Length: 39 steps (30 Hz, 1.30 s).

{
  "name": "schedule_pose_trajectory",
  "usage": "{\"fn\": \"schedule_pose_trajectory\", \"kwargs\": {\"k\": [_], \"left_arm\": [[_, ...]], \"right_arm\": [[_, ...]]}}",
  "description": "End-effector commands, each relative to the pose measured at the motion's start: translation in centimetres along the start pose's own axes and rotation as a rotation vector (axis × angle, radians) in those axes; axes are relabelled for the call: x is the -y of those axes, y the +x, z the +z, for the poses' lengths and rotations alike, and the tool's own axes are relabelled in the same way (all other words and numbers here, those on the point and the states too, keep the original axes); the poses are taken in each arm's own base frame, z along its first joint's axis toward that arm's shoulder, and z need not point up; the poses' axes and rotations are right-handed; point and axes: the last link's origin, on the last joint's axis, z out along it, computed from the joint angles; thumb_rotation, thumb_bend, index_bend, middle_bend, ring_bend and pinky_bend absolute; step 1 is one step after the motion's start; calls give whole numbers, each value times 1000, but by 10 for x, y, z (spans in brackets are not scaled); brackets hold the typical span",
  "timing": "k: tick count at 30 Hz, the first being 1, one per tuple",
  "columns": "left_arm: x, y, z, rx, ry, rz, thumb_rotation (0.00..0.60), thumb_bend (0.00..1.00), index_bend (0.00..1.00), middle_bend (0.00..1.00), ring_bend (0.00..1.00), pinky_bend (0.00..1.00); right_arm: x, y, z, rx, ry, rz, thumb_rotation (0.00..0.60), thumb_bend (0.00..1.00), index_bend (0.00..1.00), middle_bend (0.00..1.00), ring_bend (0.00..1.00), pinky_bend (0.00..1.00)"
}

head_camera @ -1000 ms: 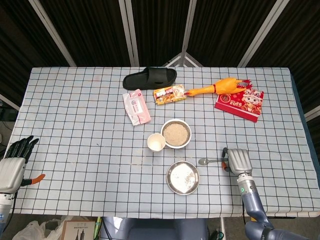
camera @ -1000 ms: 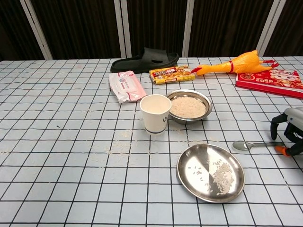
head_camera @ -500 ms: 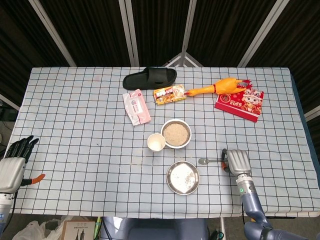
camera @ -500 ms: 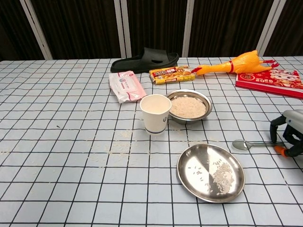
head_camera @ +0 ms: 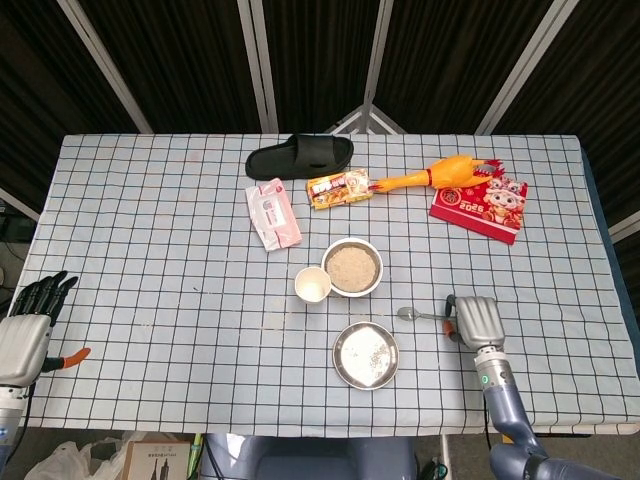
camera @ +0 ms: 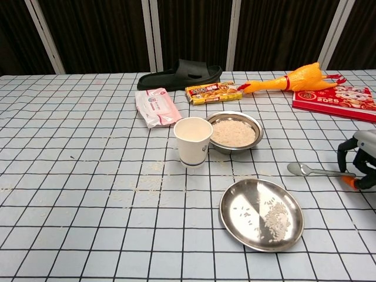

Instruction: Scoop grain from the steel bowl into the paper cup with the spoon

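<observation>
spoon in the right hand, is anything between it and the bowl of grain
Nothing visible blocks it. The spoon, held by the right hand, has bare tablecloth between it and the steel bowl. The steel plate lies nearer the camera, off that line.

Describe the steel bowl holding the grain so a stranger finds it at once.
Start at the checked tablecloth and find the paper cup near its middle. The steel bowl stands just right of it, deep and full of rice, unlike the flat steel plate nearer the robot.

Test-lab setup: checkered-cloth table (head_camera: 150,250), dark curtained backdrop (head_camera: 180,60), random props.
</observation>
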Motion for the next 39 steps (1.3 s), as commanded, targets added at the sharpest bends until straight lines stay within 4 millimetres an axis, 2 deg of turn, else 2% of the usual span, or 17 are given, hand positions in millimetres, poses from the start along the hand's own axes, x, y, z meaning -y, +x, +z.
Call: {"fn": "schedule_pose_trajectory", "kwargs": {"k": [1,8,12,14,19,25,33,39], "left_arm": [[0,0,0,0,0,-1,600,0,0,0,0,0],[1,1,0,0,2,7,600,0,0,0,0,0],[0,1,0,-6,-5,14,600,0,0,0,0,0],[0,0,-1,5,-2,4,600,0,0,0,0,0],[2,1,1,20,4,-12,600,0,0,0,0,0],[4,2,1,42,14,-50,600,0,0,0,0,0],[3,4,0,70,-7,-77,600,0,0,0,0,0],[4,6,0,82,-7,-100,600,0,0,0,0,0]], "right_arm": [[-2,10,1,-23,-1,-3,600,470,605,902,979,1000],[-5,42,8,-91,1,-52,600,515,622,902,979,1000],[-1,68,18,-135,8,-118,600,553,633,902,979,1000],[4,78,25,-149,3,-157,600,559,637,902,979,1000],[29,98,43,-164,-12,-250,600,574,662,902,980,1000],[61,103,59,-186,-23,-417,600,609,666,902,979,1000],[107,88,72,-184,-47,-587,600,618,682,902,979,1000],[131,82,78,-239,-51,-696,600,628,682,902,979,1000]]}}
